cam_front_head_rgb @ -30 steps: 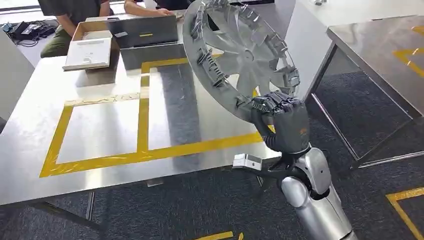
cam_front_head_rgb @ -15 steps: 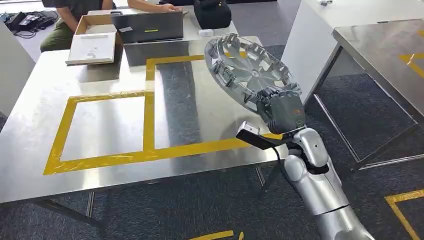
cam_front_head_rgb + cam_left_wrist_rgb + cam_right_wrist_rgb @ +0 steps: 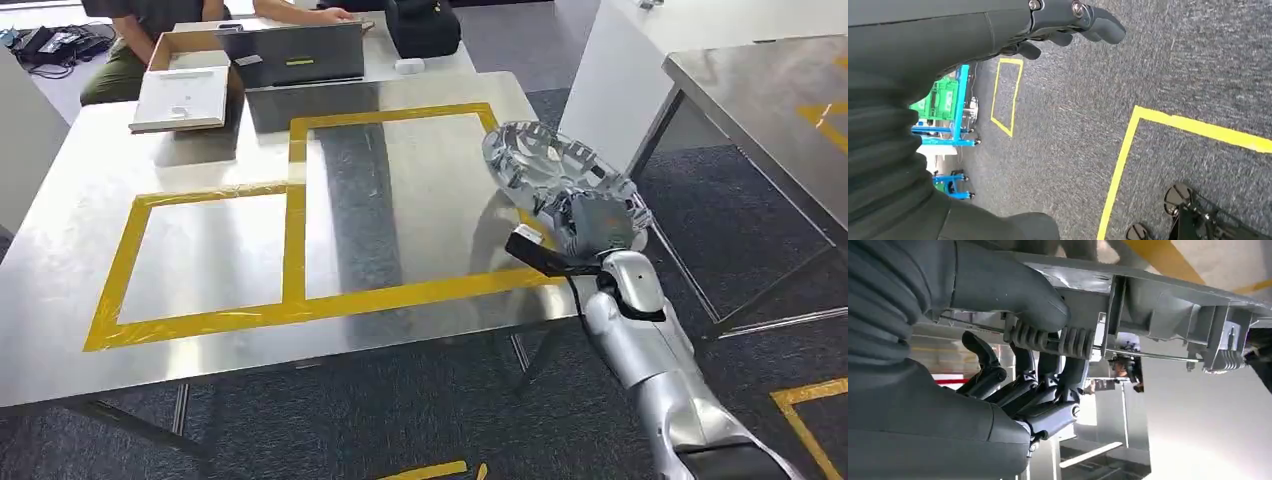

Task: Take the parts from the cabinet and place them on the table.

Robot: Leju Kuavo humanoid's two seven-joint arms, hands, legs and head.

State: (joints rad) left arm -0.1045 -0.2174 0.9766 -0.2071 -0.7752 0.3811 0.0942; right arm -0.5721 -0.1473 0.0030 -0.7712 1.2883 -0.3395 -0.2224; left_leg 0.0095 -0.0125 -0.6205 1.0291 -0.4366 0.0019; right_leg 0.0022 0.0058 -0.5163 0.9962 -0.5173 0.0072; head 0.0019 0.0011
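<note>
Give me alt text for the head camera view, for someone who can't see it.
The robot's right hand grips a silver wheel cover by its rim, tilted low over the right edge of a steel table marked with yellow tape rectangles. A cardboard box sits at the far end.

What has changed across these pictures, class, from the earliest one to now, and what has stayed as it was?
The right hand has swung the wheel cover down from nearly upright to a low tilt over the right edge of the table, gripping its rim throughout. The camera also shifted a little. The cardboard box and the laptop stayed put; the left hand hangs over the carpet.
</note>
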